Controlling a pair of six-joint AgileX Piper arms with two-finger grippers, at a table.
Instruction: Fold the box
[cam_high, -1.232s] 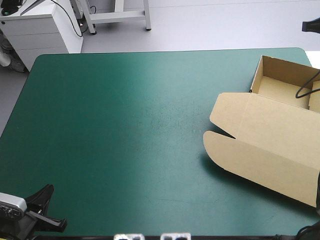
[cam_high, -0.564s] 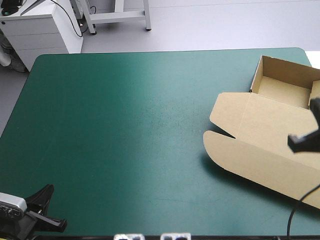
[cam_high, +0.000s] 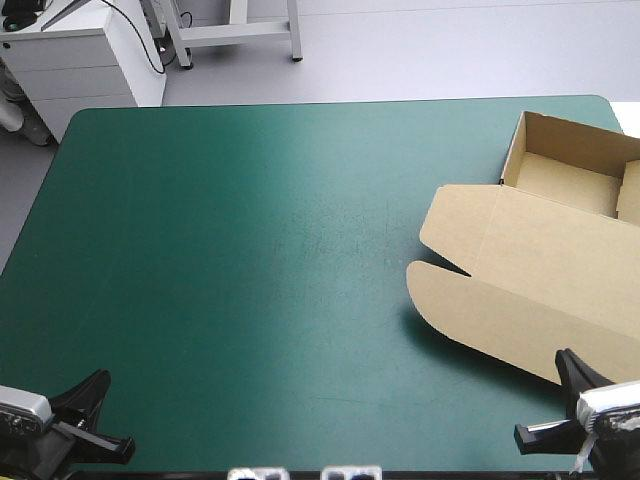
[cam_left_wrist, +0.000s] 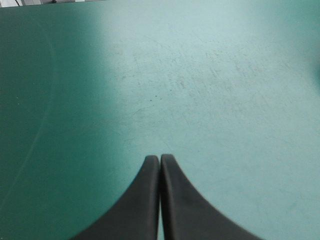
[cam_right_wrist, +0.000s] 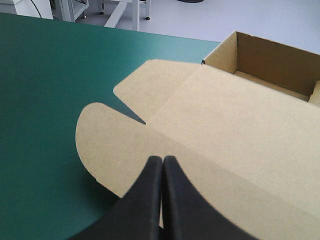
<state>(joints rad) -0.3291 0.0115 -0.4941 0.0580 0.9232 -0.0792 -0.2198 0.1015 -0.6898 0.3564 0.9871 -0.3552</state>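
Now the right end effector, which just before hung over the brown cardboard box, has drawn back to the near right corner of the teal-green tabletop, its black fingers pressed together on nothing. The left end effector is parked at the near left corner, likewise together and empty. The box lies at the tabletop's right side, tray open and lid flat, so this round of folding looks finished.

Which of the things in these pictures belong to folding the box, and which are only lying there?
For the job: the brown cardboard box, an open tray with its lid flat; the left gripper and the right gripper, black fingers shut.
Not for the job: the table's teal-green cover, only bearing the box.
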